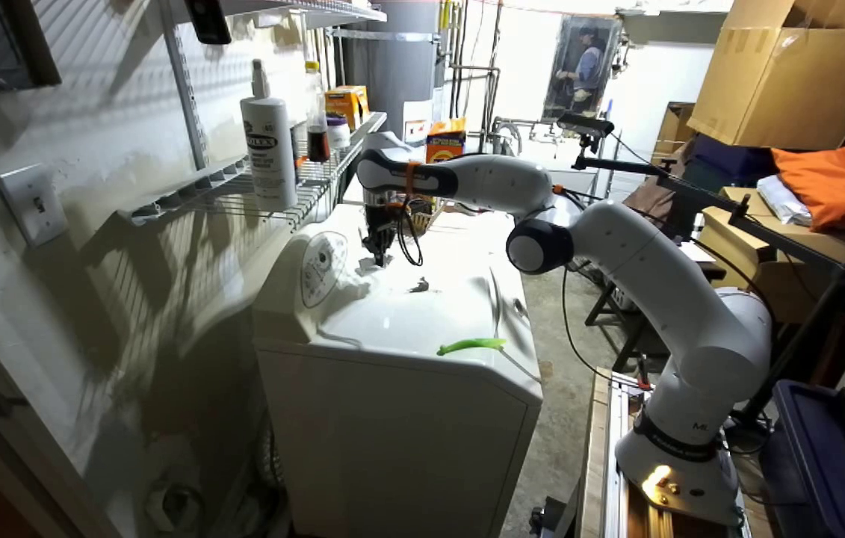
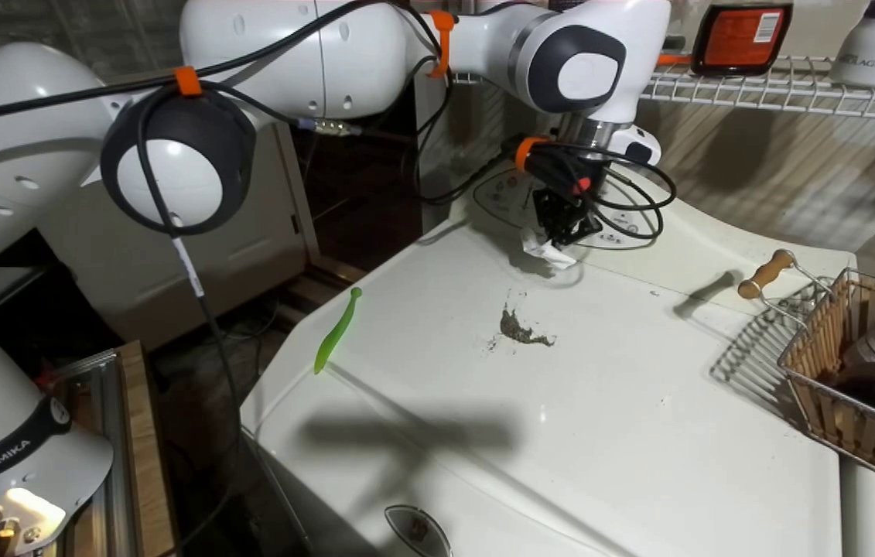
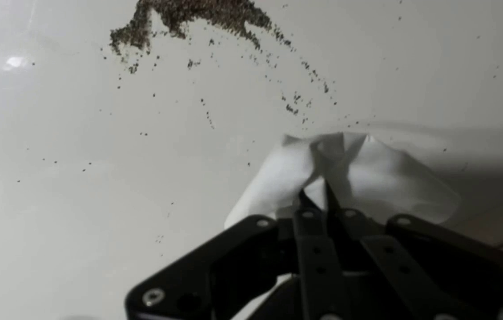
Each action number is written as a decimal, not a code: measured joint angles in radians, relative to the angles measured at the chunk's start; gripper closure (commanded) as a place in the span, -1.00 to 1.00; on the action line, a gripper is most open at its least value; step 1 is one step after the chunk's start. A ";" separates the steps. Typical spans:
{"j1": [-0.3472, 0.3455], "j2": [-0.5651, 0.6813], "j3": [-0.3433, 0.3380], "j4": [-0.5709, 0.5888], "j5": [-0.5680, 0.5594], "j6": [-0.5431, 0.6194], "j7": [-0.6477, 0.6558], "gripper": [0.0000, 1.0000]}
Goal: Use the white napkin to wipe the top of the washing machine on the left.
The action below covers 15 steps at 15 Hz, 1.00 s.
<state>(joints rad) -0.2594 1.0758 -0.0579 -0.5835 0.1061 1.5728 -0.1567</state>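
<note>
And here's the end effector, jaws pinched tight w/ the white napkin between them — sheet bunched at the pinch, loose edges fanning out either side. We're up on top of the washing machine, nr the ctrl panel; napkin's right down by the lid — touching or just above, can't tell. And there's the target: a patch of dark grit out toward mid-lid, w/ loose specks scattered btwn it and the napkin.

So pick-up's done, I'd say, and we're in the wiping step, prob early on, b/c the dark grit sits there in a thick clump. What does the next move call for? Firm, even contact first, napkin pressed flat to the lid, then a sweep from the ctrl panel side out across the grit, a few overlapping passes, stragglers incl. Go steady: too quick and those grains prob scatter, too light and the sheet may just skate over them. Mind the green object at the top's edge and the wire basket at the opposite end; both look well apart from the grit, but a long stroke could reach them.
</note>
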 measured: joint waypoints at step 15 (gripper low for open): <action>-0.138 0.072 -0.063 -0.016 -0.002 0.464 0.164 0.98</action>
<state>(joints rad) -0.3972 1.1481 -0.1210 -0.5993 0.1037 2.0364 0.0071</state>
